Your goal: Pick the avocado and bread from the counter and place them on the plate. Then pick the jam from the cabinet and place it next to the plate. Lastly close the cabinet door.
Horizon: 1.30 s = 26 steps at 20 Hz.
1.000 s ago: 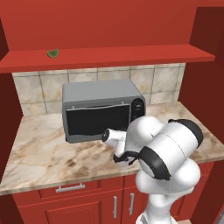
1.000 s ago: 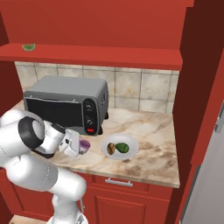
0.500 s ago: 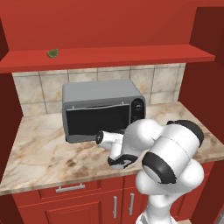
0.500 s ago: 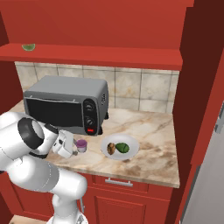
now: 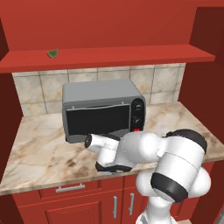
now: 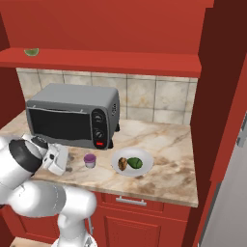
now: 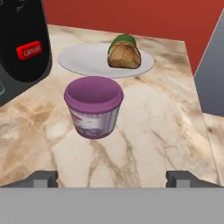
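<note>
The purple jam jar (image 7: 93,106) stands upright on the marble counter (image 7: 153,131), just left of the pale plate (image 6: 144,157), with a small gap between them. On the plate (image 7: 83,59) lie the tan bread (image 7: 124,56) and, behind it, the dark green avocado (image 7: 123,40); the bread (image 6: 123,163) and avocado (image 6: 135,163) sit side by side. My gripper (image 7: 113,179) is open, its fingertips (image 7: 43,178) wide apart and drawn back from the jar, touching nothing. In the right base view the gripper (image 6: 69,165) hovers low, left of the jam (image 6: 89,160).
A grey toaster oven (image 6: 72,116) stands at the back of the counter (image 5: 39,153), close behind my hand and the jar. The cabinet's red shelf (image 5: 109,59) runs overhead with a small green piece (image 5: 53,53) on it. A tall red panel (image 6: 219,96) borders the right side.
The gripper has opened and let go of the jam, which now stands on the counter. The hand has pulled back to the left, away from the jar.
</note>
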{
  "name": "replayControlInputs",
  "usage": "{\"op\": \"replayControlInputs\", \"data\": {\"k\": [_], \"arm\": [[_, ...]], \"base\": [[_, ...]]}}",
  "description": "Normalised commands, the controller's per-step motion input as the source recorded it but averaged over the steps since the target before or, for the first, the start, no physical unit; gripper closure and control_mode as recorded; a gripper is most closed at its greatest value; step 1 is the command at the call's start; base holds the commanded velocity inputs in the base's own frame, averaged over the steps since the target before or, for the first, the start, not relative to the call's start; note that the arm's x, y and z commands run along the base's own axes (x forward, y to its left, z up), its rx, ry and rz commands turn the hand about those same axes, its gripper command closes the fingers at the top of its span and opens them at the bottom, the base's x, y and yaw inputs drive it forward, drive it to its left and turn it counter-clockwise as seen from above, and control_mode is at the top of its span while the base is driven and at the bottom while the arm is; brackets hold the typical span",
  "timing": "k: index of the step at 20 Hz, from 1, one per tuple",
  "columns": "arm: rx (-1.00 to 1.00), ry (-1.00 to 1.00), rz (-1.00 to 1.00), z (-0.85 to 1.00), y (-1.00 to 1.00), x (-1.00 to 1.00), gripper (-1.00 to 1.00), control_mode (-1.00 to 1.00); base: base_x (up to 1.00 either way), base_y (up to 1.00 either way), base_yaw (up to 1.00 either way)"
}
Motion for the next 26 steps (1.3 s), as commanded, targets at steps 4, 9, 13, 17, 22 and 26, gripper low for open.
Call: {"op": "replayControlInputs", "data": {"k": [4,9,13,17,22,26], "arm": [[0.0,-0.01,0.0,0.47,0.27,-0.49,-1.0,-1.0],[0.0,-0.01,0.0,0.53,0.17,-0.49,-1.0,-1.0],[0.0,0.0,0.0,0.51,0.01,-0.69,-1.0,-1.0],[0.0,-0.08,-0.01,0.36,0.0,-0.86,-1.0,-1.0],[0.0,-0.17,-0.01,0.16,-0.13,-0.95,-1.0,-1.0],[0.0,-0.08,0.0,0.15,-0.08,-0.76,-1.0,-1.0]], "base": [[0.0,0.0,0.0],[0.0,0.0,0.0],[0.0,0.0,0.0],[0.0,0.0,0.0],[0.0,0.0,0.0],[0.0,0.0,0.0]]}}
